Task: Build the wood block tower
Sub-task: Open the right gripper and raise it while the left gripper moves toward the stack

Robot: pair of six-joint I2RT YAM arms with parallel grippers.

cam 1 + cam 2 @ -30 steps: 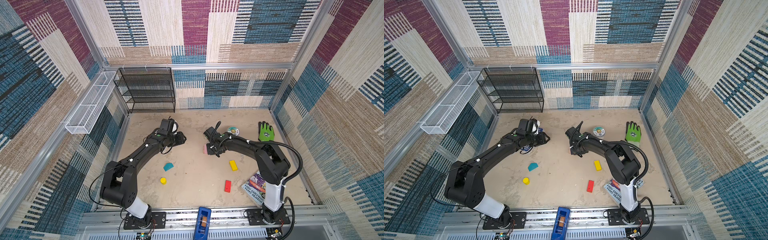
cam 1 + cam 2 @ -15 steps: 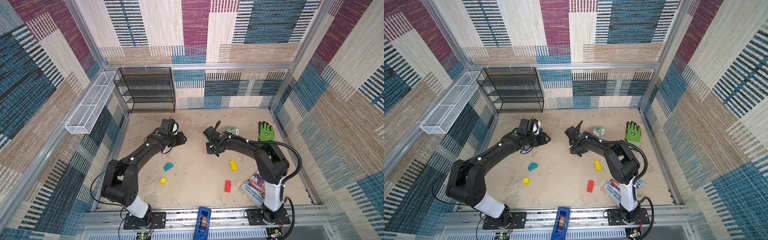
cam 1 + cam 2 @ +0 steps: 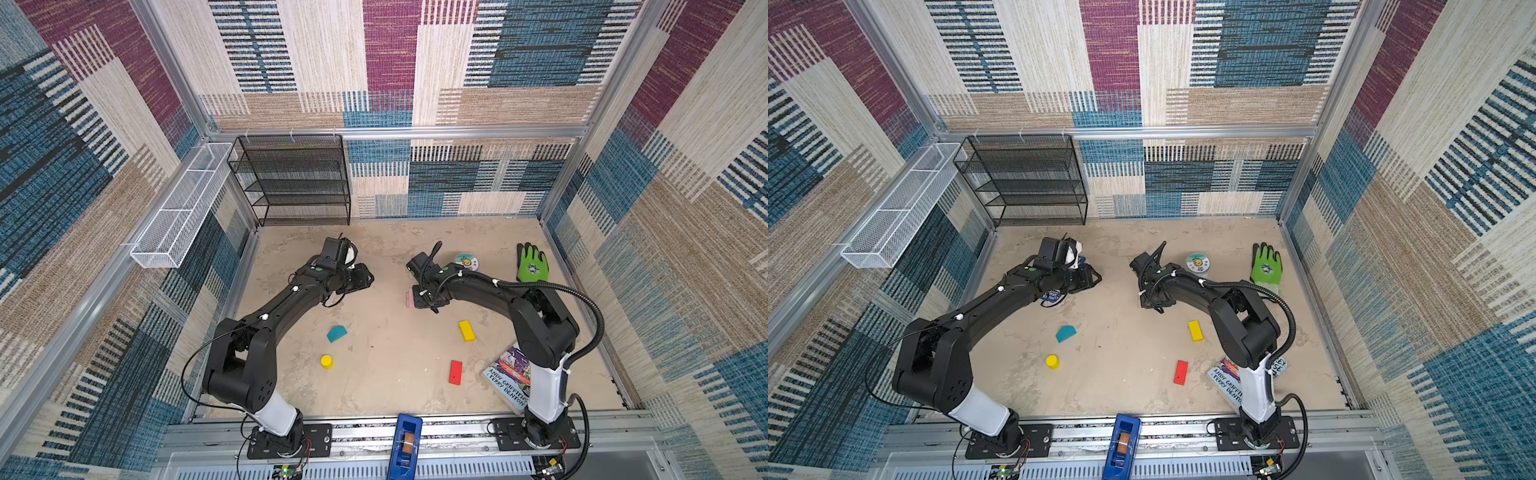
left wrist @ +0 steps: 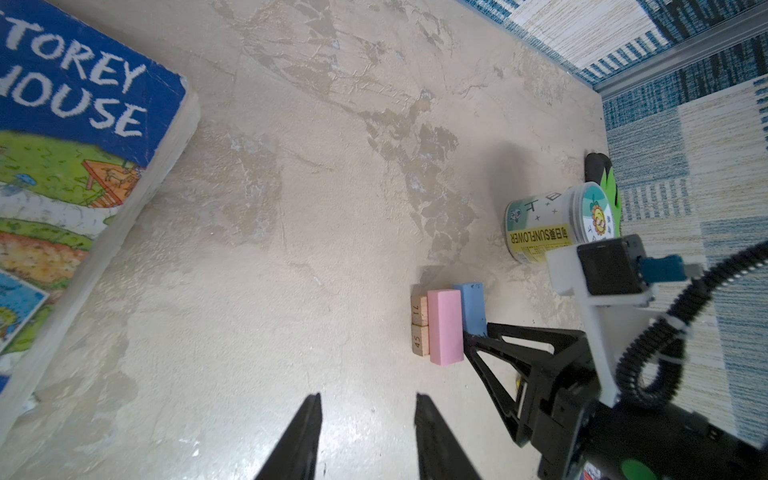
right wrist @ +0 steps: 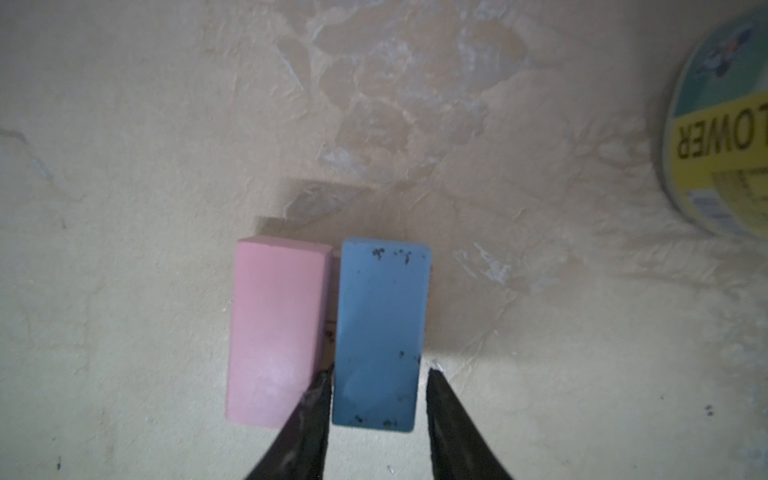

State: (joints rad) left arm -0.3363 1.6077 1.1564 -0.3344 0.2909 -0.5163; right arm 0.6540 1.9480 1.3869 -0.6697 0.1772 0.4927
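The right wrist view shows a pink block (image 5: 274, 328) and a blue block (image 5: 380, 332) lying flat side by side, long sides parallel and in line with the right gripper (image 5: 380, 376). Its slightly parted jaws straddle the blue block, loose on one side. Only the left wrist view shows two numbered wood blocks (image 4: 419, 324) beneath them. The left gripper (image 4: 368, 401) hangs parted and empty above the counter (image 4: 291, 249). In a top view, only an edge of the pink block (image 3: 409, 298) shows.
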